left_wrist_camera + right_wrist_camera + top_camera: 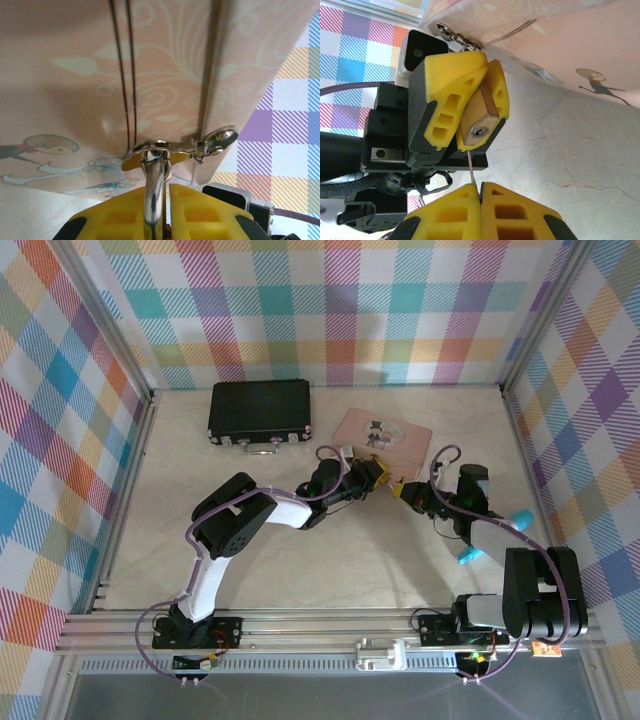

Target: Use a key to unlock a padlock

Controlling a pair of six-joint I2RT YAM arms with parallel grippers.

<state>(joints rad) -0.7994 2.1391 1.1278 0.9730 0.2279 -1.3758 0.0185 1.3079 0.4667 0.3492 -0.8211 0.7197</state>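
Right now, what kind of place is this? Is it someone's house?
Probably not a house: it looks like a robot practice booth. Plaid walls sit in a metal frame, and a left arm and a right arm are bolted at the table edge.

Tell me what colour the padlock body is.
Brass-gold; the padlock shows best in the right wrist view.

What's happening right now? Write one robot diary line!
left jaws: shut on small brass padlock | right jaws: shut on thin silvery key | key: not yet in keyhole
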